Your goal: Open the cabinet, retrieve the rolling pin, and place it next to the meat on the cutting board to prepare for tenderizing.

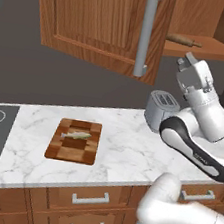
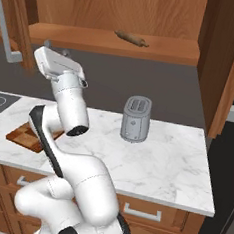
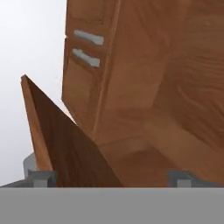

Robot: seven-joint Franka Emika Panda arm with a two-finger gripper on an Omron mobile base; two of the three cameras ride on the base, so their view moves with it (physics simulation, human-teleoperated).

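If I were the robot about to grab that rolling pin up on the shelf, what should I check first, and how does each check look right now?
1. Cabinet doors open: ok, the right one swung wide, the left one partly open.
2. Rolling pin reachable: ok, it lies alone on the open shelf.
3. Gripper empty and open: ok, fingertips stand apart with nothing between them.
4. Gripper lined up with the pin: not ok, it sits below the shelf edge.
5. Spot beside the meat on the cutting board free: ok, bare wood around it.
6. Toaster clear of the arm's path: cannot tell.
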